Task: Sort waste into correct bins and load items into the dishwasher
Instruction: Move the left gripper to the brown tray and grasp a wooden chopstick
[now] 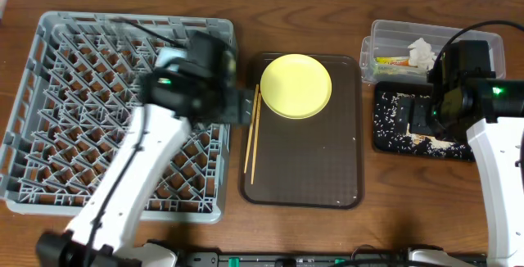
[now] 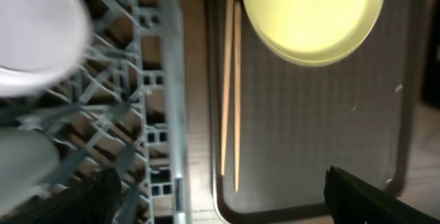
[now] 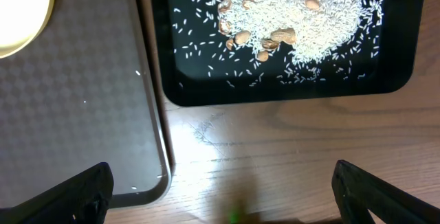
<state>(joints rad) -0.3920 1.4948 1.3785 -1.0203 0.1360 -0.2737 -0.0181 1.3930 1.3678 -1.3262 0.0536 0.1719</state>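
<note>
Overhead: black tray (image 1: 377, 124) holds rice (image 1: 395, 107); clear tub (image 1: 368, 52) holds tissue (image 1: 422, 52).

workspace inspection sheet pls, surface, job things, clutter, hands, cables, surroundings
surface: wooden table, brown tray at centre
job's things: yellow plate and chopsticks on the brown tray; tissue and wrapper in the clear tub; rice and nuts in the black tray; two whitish dishes in the grey rack, blurred
clutter: stray grains on the brown tray
hands: left hand open, above where grey rack meets brown tray; right hand open, empty
cables: black cable by the right arm
surroundings: nothing seen
</note>
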